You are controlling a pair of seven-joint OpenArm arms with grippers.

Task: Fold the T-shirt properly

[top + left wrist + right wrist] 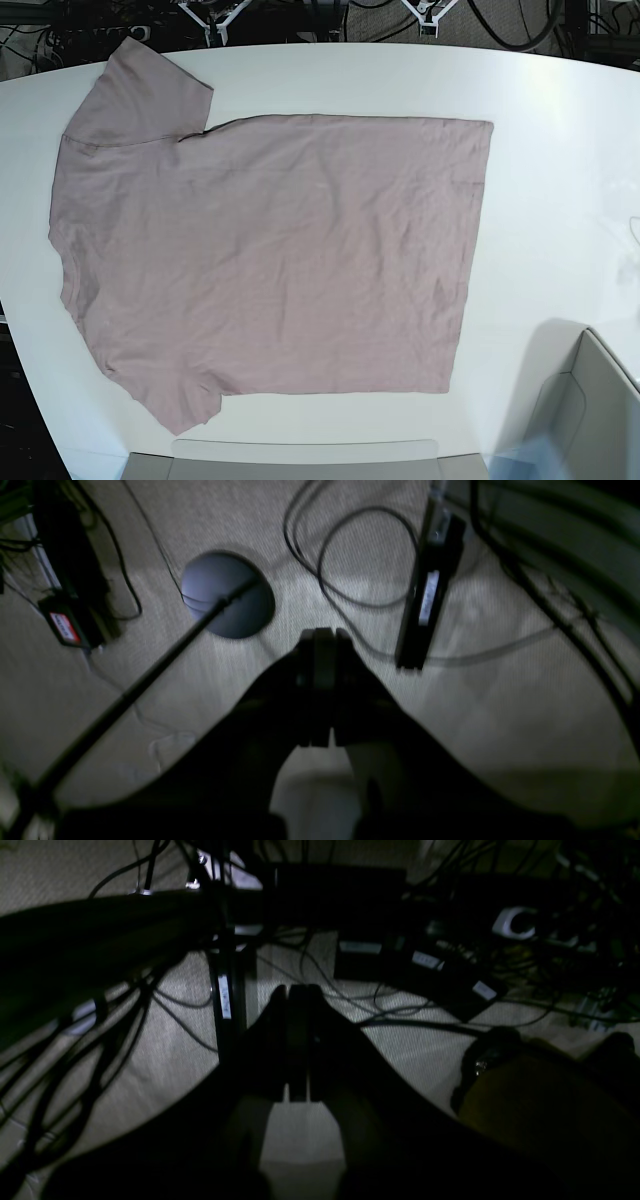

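Evidently both arms hang off the table [560, 150]: the left gripper [322, 635] and right gripper [297, 990] are clenched on nothing, over floor cables. Spread flat on the table lies the T-shirt [280, 250], long axis running left-right, sleeves at the left and hem at the right. Neither arm looks nearer.

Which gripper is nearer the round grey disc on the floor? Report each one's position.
Left, most likely: the left gripper, shut, hangs close beside the round grey disc. The right gripper, shut, hangs over cables, with no disc in its view.
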